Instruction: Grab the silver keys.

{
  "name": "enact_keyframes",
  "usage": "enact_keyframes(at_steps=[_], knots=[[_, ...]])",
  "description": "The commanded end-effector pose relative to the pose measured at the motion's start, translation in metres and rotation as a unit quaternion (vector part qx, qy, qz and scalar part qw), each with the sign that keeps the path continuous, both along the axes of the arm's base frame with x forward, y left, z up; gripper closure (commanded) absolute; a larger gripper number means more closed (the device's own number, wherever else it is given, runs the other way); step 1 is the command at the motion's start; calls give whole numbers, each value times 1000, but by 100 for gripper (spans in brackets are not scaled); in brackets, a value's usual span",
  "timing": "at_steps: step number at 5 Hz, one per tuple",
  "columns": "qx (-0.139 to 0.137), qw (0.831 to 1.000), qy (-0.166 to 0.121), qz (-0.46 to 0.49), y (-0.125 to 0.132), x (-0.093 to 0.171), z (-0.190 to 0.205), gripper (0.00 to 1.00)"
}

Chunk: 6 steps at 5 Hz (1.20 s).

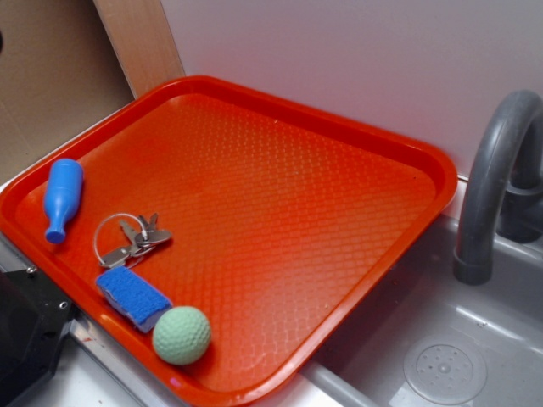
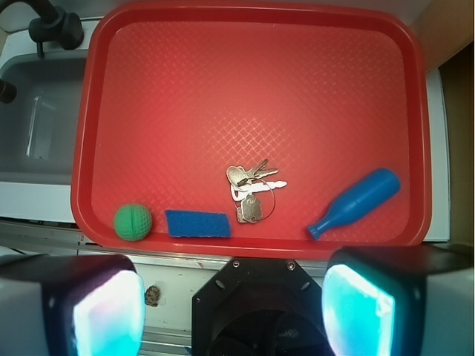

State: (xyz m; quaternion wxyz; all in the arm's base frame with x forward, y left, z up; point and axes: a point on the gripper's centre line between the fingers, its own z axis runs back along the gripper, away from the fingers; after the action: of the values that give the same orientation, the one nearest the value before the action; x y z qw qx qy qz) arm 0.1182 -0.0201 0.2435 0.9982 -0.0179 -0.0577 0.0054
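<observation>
The silver keys [image 1: 136, 239] lie flat on the red tray [image 1: 441, 170], near the middle of its front edge, a small bunch on a thin wire ring. In the wrist view the keys [image 2: 251, 193] sit just beyond the middle of the tray's near rim [image 2: 82, 148]. My gripper [image 2: 234, 308] hangs high above the tray's near edge and is open. Its two fingers [image 2: 107, 315] stand far apart with nothing between them. The keys are well clear of both fingers. Only a black part of the robot [image 1: 25, 331] shows in the exterior view.
On the tray near the keys are a blue bottle-shaped toy [image 2: 356, 202], a blue sponge [image 2: 197, 223] and a green dimpled ball [image 2: 133, 222]. A grey sink [image 1: 441, 356] with a faucet [image 1: 492, 186] lies beside the tray. A wall rises behind it.
</observation>
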Motion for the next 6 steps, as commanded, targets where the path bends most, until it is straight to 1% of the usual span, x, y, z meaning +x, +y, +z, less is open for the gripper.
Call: enact_keyframes(at_steps=[1, 2, 3, 4, 5, 6], knots=[[0, 1000, 0, 0, 0, 0, 0, 0], [-46, 998, 6, -48, 39, 17, -23, 0], [-95, 992, 20, -83, 64, 28, -53, 0], [-154, 984, 28, -88, 83, 38, -99, 0], [-140, 980, 70, -124, 63, 51, -149, 0], [-166, 965, 98, -176, 38, 48, -174, 0]])
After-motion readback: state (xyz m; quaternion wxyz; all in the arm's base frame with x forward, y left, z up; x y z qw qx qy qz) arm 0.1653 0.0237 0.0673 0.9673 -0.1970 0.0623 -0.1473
